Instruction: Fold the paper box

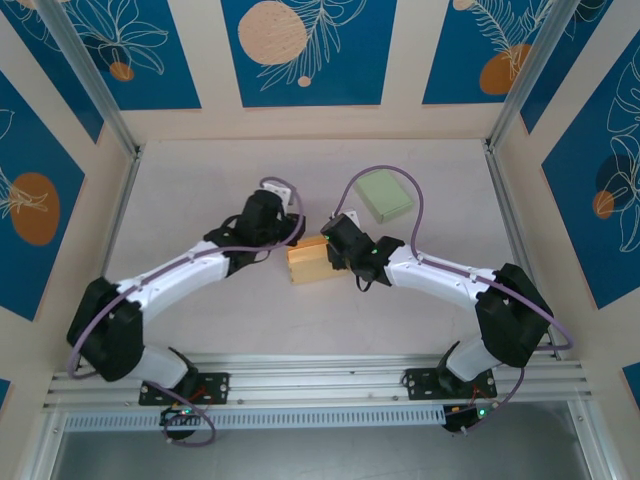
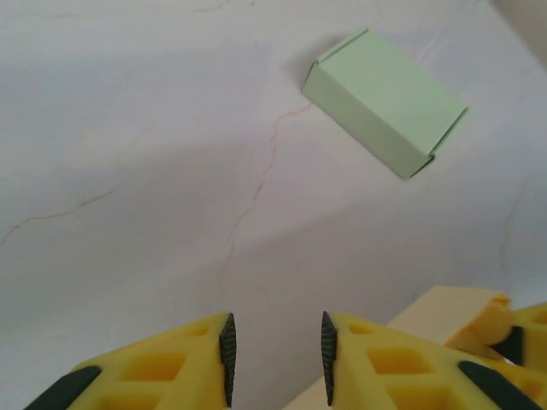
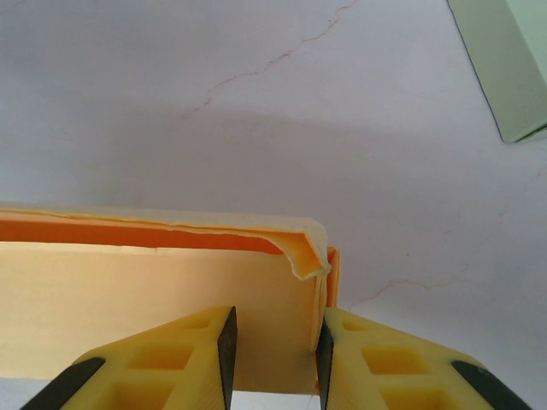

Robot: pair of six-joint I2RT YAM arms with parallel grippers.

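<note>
Object: the tan-yellow paper box (image 1: 308,263) lies at the middle of the white marbled tabletop (image 1: 200,190), between the two arms.
Box state: only partly folded. In the right wrist view the top edge gapes, and an orange inner strip (image 3: 128,232) shows under a curled lip at the right corner.
Left gripper (image 2: 275,363): jaws spread a little, with bare table visible through the gap and nothing held. The box's corner sits just beside its right finger.
Right gripper (image 3: 273,359): at the box's right end, jaws partly apart with the box's side wall across the gap. The right pad (image 3: 323,354) is up against the end edge. Whether the pads actually pinch the card cannot be told.
Bystander: a pale green closed paper box (image 1: 385,195) lies further back, well apart from the work.
Step in hand (judgement): closing the top, since the lip is not yet seated.
Next move calls for: the right arm to steady the end while the left gripper comes over the gaping edge and presses the lip down and inward.
Risk: the card is thin — a skewed push could crease the corner or slide the box.
</note>
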